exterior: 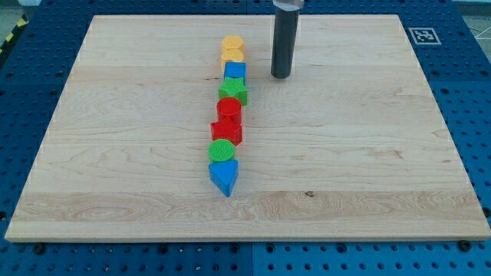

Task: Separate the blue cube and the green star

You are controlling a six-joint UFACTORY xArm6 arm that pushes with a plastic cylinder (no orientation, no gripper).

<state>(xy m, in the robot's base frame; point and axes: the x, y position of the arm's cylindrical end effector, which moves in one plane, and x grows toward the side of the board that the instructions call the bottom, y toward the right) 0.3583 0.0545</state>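
A line of blocks runs down the wooden board (pixel 345 153). The blue cube (pixel 235 73) sits near the top of the line, touching the green star (pixel 233 92) just below it. My tip (pixel 281 76) is at the end of the dark rod, to the right of the blue cube, apart from it by a small gap.
Two yellow blocks (pixel 232 49) lie above the blue cube. Below the green star come a red cylinder (pixel 229 110), a red star-like block (pixel 227 131), a green cylinder (pixel 222 150) and a blue triangle (pixel 224 177). Blue pegboard (pixel 31 92) surrounds the board.
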